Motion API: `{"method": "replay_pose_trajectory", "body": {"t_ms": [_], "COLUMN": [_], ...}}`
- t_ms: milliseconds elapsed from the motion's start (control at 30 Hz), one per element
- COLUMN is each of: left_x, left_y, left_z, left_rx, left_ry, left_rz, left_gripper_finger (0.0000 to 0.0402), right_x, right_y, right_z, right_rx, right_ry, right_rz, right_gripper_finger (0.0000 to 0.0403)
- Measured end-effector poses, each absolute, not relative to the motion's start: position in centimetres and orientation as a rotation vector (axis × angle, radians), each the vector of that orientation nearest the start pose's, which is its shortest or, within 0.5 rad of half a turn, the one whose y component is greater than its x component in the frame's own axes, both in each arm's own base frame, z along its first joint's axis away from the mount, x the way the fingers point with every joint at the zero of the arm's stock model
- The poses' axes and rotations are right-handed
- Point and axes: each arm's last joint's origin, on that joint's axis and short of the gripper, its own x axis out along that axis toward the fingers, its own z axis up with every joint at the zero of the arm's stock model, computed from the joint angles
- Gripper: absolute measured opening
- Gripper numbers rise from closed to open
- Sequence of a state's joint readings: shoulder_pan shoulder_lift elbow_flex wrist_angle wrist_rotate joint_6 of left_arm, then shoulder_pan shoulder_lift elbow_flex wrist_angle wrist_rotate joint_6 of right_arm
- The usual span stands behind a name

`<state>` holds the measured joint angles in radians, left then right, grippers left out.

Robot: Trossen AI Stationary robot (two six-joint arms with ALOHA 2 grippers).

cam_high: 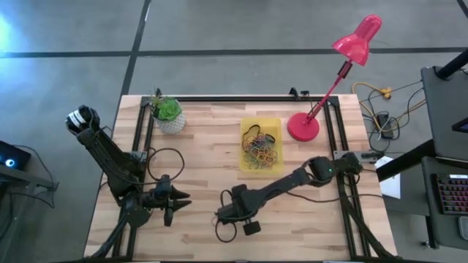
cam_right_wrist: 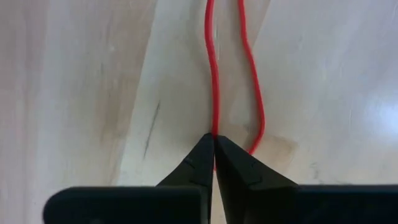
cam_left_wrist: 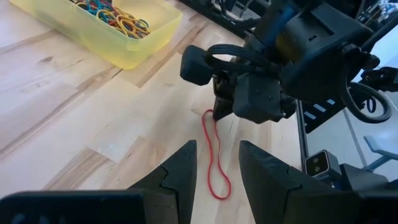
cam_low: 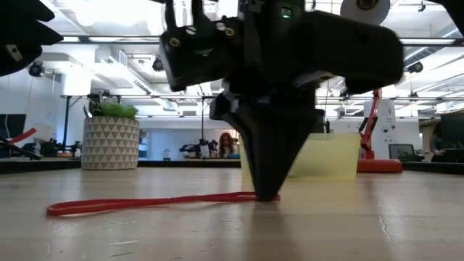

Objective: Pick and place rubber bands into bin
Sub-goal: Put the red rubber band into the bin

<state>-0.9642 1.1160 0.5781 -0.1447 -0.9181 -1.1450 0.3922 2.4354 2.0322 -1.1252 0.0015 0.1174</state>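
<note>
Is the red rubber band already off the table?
No, the red rubber band lies flat on the wooden table, one end pinched by the right gripper.

The table (cam_high: pixel 205 157) was of pale wood planks with a black metal frame along its edges; it stood on a grey floor (cam_high: pixel 219 29) crossed by dark seam lines; a pink desk lamp (cam_high: pixel 344 66) stood at the far right of the tabletop, its round base on the wood and its shade tilted out beyond the far edge; a small white pot with a green plant (cam_high: pixel 168 115) sat at the far left; right of the table stood a dark desk (cam_high: pixel 446 109) with cables on the floor beside it; beyond the table the room was broad and brightly lit, with white ceiling beams (cam_low: pixel 94 65) and equipment along the far wall.
</note>
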Motion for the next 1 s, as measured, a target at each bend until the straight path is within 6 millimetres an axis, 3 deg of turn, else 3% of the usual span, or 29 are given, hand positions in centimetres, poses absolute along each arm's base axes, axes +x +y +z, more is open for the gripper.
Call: {"method": "replay_pose_trajectory", "body": {"t_ms": [267,533,867,1000], "left_x": [14.0,14.0,13.9,13.9], "left_y": [-16.1,-16.1,-16.0,-16.0], "left_z": [21.3,21.3,21.3,21.2], "left_rx": [-0.582,-0.582,-0.579,-0.577], "left_ry": [0.354,0.353,0.353,0.354], "left_rz": [0.184,0.185,0.187,0.188], "left_gripper_finger": [0.0104,0.0104,0.0104,0.0104], "right_x": [43.4,43.0,43.0,43.3], "right_y": [17.5,16.9,16.5,16.7], "right_z": [17.7,19.9,21.4,19.8], "right_rx": [-0.228,-0.247,-0.236,-0.109], "right_ry": [1.422,1.351,1.287,1.302], "right_rz": [0.159,0.053,-0.023,0.165], "right_gripper_finger": [0.0008,0.0008,0.0008,0.0013]}}
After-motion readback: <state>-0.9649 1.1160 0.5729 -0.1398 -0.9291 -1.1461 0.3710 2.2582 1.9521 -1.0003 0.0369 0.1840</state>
